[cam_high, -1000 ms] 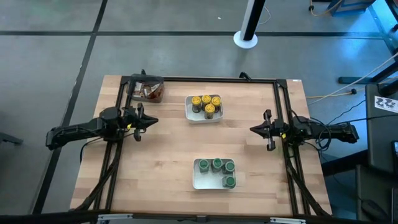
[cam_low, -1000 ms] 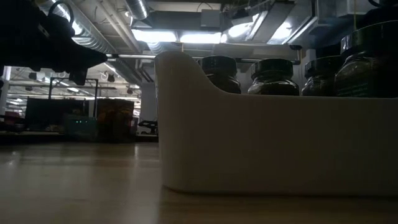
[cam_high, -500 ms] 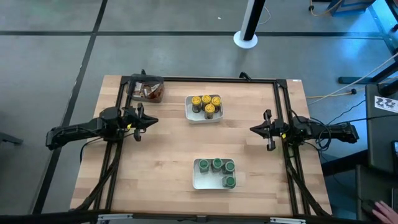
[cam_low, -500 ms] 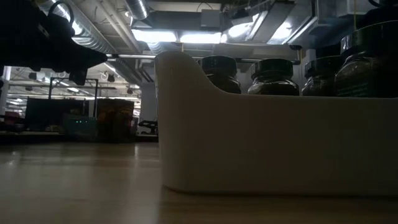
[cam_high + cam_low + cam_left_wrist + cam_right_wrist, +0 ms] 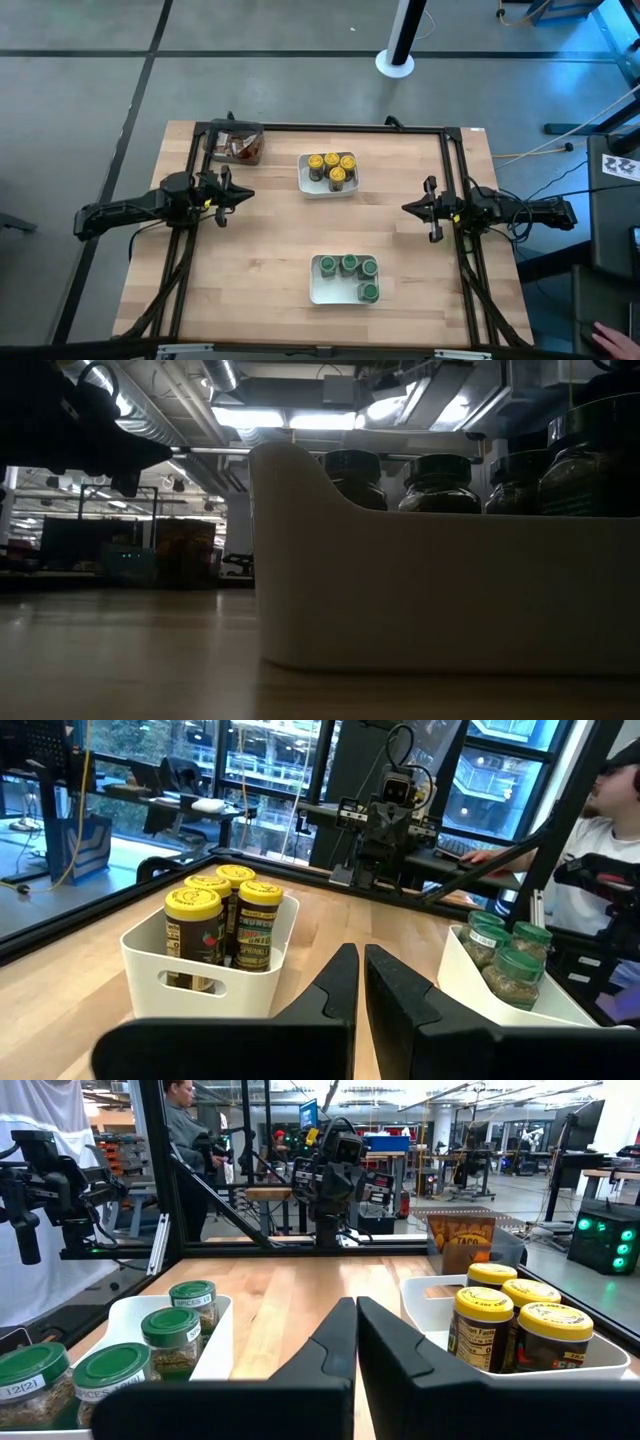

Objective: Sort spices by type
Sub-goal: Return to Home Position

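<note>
Several yellow-lidded jars [image 5: 331, 168] stand in a white tray [image 5: 305, 185] at the table's far middle. Several green-lidded jars [image 5: 350, 266] stand in a second white tray [image 5: 322, 290] near the front. Brown-orange packets [image 5: 240, 147] lie in a dark bin at the far left corner. My left gripper [image 5: 245, 195] hovers shut at the table's left, pointing right; my right gripper [image 5: 407, 209] hovers shut at the right, pointing left. Neither touches anything. The left wrist view shows the yellow jars [image 5: 222, 925] and green jars [image 5: 505, 955]; the right wrist view shows green jars [image 5: 150, 1345] and yellow jars [image 5: 510, 1325].
A black frame [image 5: 320, 128] runs around the table's far and side edges. Bare wood lies between the two trays and between the grippers. A person [image 5: 185, 1140] stands beyond the table's left side; another person's sleeve [image 5: 600, 870] shows past the right side.
</note>
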